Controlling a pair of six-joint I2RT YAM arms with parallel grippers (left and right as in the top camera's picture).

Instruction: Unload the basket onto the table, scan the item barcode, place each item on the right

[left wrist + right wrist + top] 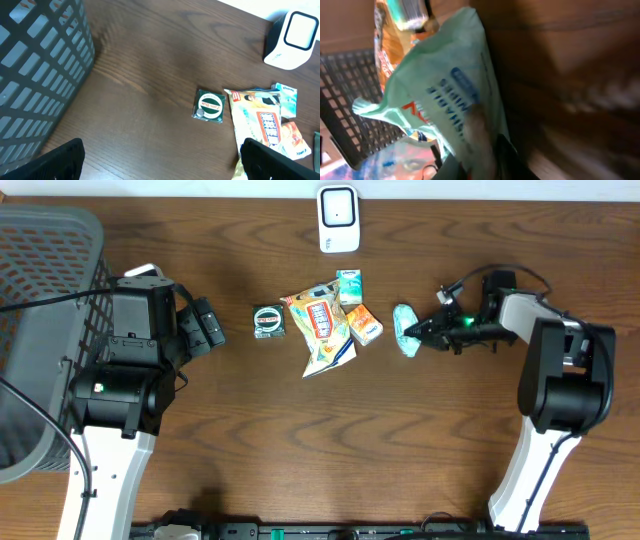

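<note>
A mint-green packet point(405, 330) with blue lettering lies at the right end of the pile of items. My right gripper point(428, 330) is shut on its right edge. In the right wrist view the packet point(450, 85) fills the middle, pinched low in the frame by my gripper point(482, 150), with one dark finger point(512, 155) against its side. The white scanner point(338, 218) stands at the table's back edge and also shows in the left wrist view point(292, 40). My left gripper point(208, 323) is open beside the basket, its fingers wide apart over bare wood point(162, 165). No barcode shows.
A grey mesh basket point(40, 330) stands at the far left. Mid-table lie a square green-and-white packet point(269, 321), a large snack pouch point(325, 330), an orange box point(364, 324) and a small teal box point(350, 285).
</note>
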